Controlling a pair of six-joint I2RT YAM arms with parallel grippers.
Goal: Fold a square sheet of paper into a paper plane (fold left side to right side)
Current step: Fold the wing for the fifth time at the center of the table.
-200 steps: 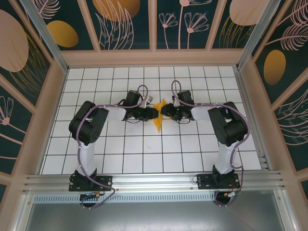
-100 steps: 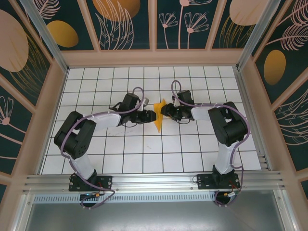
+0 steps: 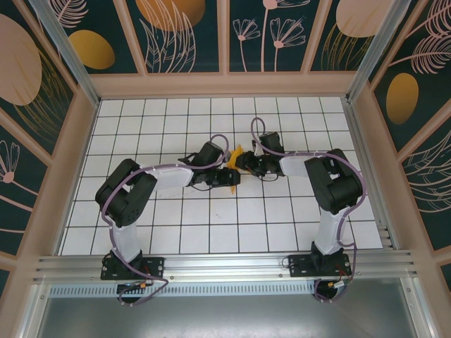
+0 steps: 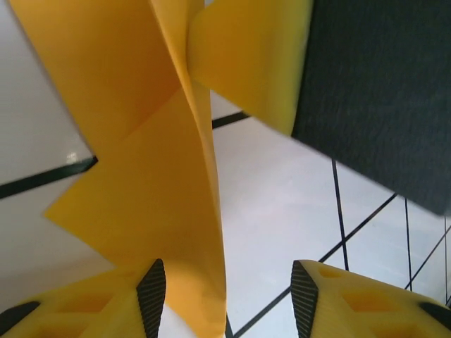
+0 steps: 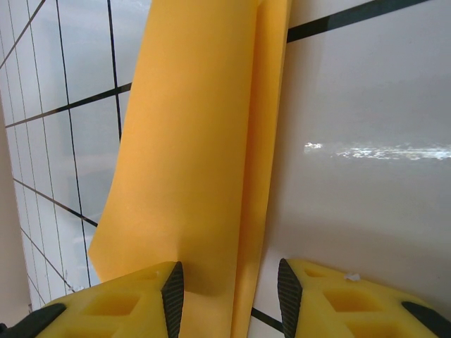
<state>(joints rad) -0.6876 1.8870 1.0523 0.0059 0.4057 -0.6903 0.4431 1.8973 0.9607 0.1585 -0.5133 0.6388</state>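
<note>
The folded sheet of paper [image 3: 237, 151] stands upright at frame centre, between both grippers. The left gripper [image 4: 225, 282] gapes around its lower edge without pinching, probably lining up the fold. The right gripper [image 5: 229, 282] straddles the sheet, and I cannot tell whether it grips.

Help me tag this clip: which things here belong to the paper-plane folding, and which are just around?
In the job:
- partly folded orange-yellow paper
- left gripper, jaws apart over the paper
- right gripper, jaws apart over the paper

Just there:
- white gridded table
- patterned enclosure walls
</note>
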